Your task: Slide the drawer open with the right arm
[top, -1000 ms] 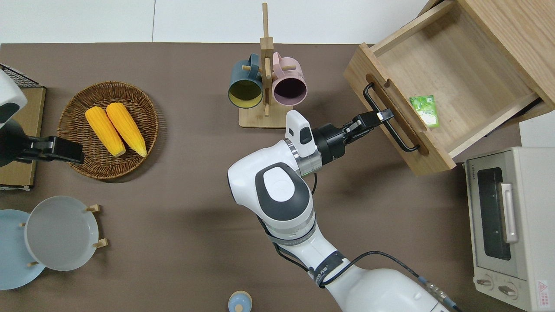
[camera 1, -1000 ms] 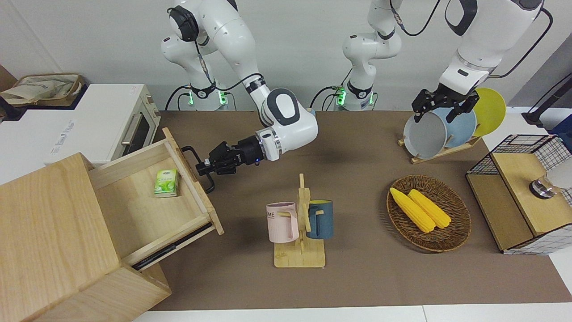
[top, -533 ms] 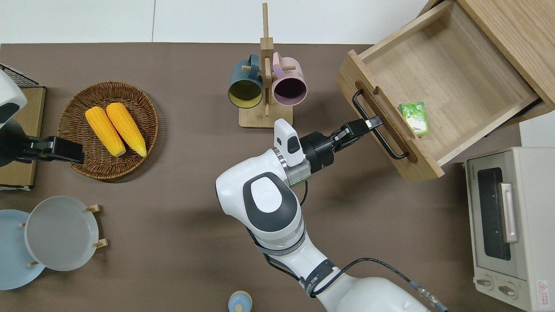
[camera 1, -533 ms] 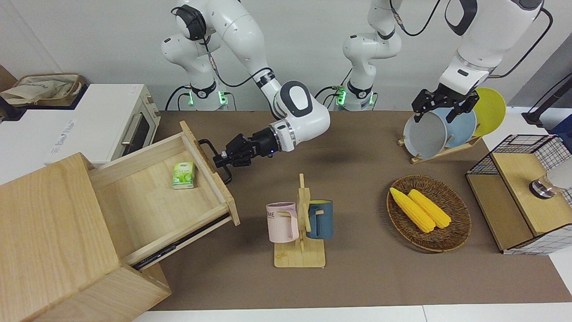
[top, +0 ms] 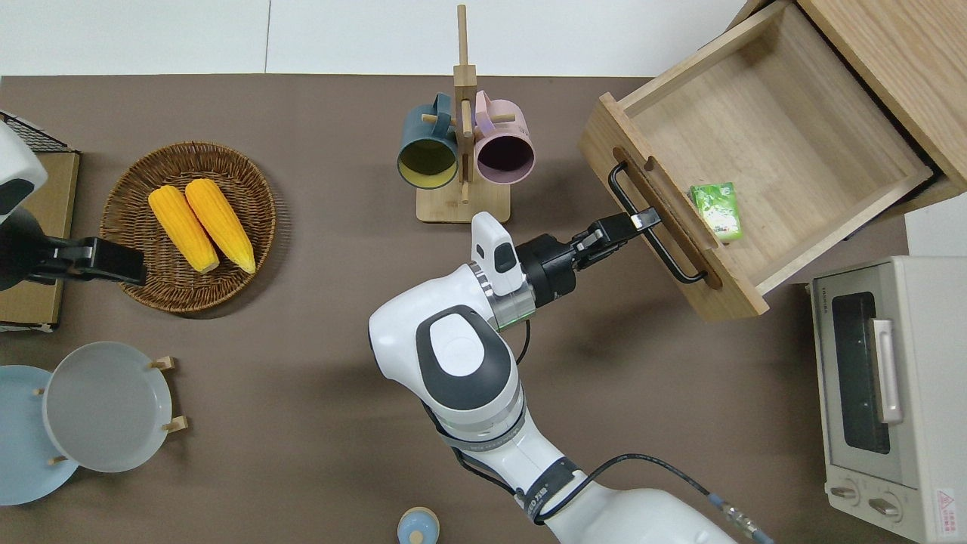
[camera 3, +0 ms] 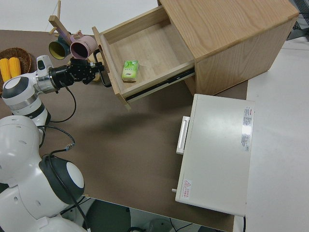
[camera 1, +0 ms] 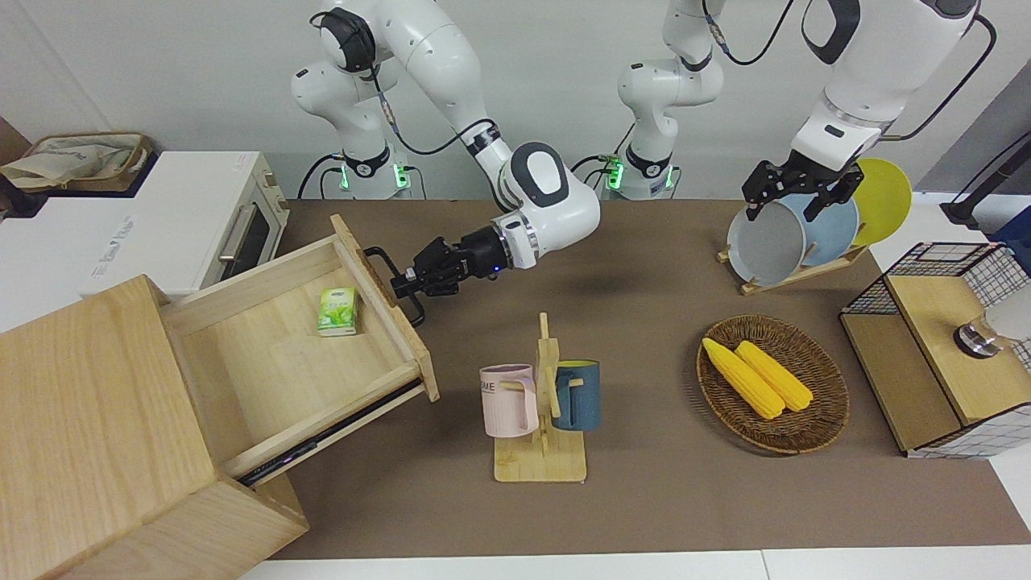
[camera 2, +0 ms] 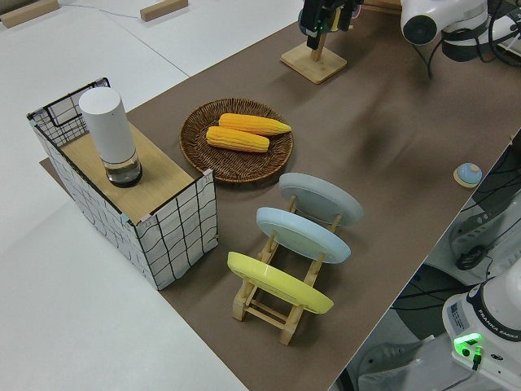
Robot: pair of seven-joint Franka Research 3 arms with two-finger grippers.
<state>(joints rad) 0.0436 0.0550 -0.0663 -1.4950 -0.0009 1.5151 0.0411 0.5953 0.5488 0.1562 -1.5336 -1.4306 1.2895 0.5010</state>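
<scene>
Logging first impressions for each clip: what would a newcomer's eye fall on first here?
The wide drawer, pulled well out of its pale-wood cabinet at the right arm's end of the table, with the right tool shut on its black handle. Next, the small green packet lying inside.

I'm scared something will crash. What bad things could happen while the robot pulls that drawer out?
1. The drawer is already far out of the cabinet; more pulling might drag it off its rails.
2. The right gripper holds only the thin black handle, so it could slip off.
3. The mug rack stands close to the drawer's front corner and might get bumped.
</scene>
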